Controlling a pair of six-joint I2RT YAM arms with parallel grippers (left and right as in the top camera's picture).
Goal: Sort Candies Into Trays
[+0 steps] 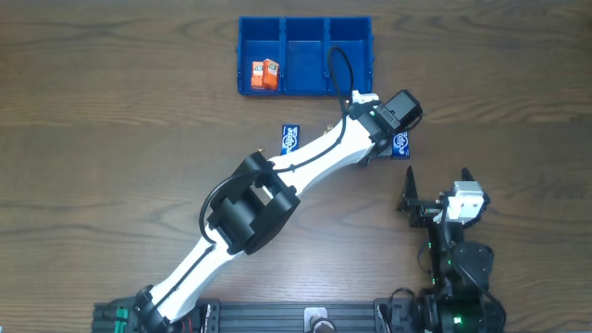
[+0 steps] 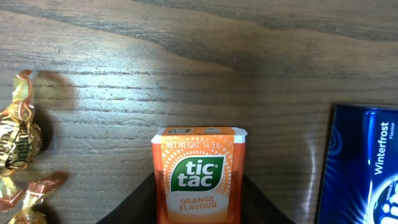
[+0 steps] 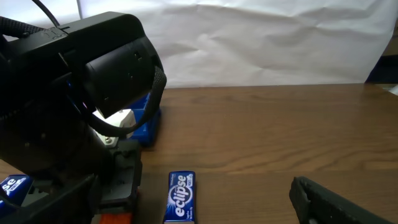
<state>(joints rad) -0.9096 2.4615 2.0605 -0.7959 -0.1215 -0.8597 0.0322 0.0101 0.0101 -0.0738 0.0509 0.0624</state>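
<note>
Sorting tray (image 1: 305, 18): one blue tray with three compartments, at the far side of the wooden table (image 1: 111, 139). The tray's left compartment holds two orange mint boxes (image 1: 266, 74), side by side. The other two compartments hold no candy.

Left gripper (image 2: 200, 208): reaches across the middle to a spot just in front of the tray's right end. Its two fingers (image 2: 134, 205) are closed against the sides of a third orange mint box (image 2: 200, 171), which lies flat between them, low over the table.

Blue mint boxes: two, both flat on the table. One (image 1: 289, 139) lies in front of the tray's middle compartment. The other (image 1: 400, 143) lies just beside the left gripper.

Gold-wrapped candy (image 2: 18, 146): at least one, on the table near the gripped box on the side away from the blue box; an exact count cannot be made.

Right gripper (image 1: 437, 185): in front of its base, well apart from the tray, fingers spread, holding nothing.
</note>
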